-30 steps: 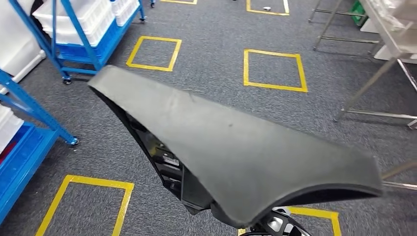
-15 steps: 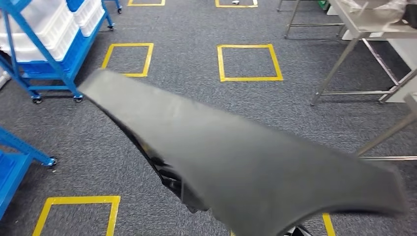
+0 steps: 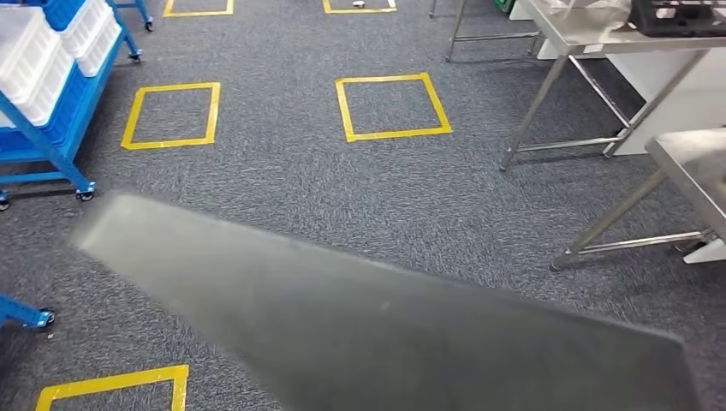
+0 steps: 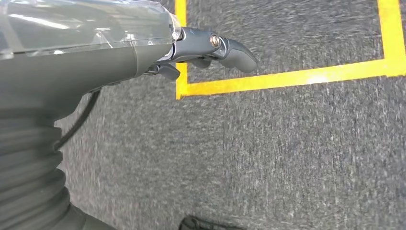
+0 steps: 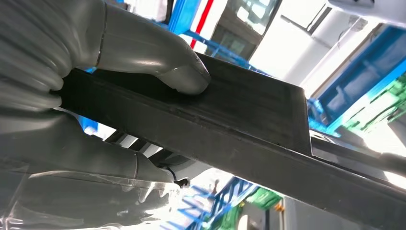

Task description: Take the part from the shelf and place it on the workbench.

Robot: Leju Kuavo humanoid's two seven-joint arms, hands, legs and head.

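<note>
The part is a long, dark grey curved panel, blurred across the lower half of the head view, above the carpet. In the right wrist view my right hand grips the part by its edge. The thumb presses on one face, and the rest of the hand lies on the other side of the panel. My left hand hangs over the grey carpet with its dark fingers stretched out and nothing in them. A steel workbench stands at the far right, with another steel table nearer.
A blue wheeled rack holding white crates stands at the left. Yellow tape squares mark the grey carpet. The steel table legs reach down to the floor on the right. A dark tray sits on the far workbench.
The whole view has swung: the blue rack slid left and the steel tables came in at the right. The part now sits lower in the picture and is more blurred.
</note>
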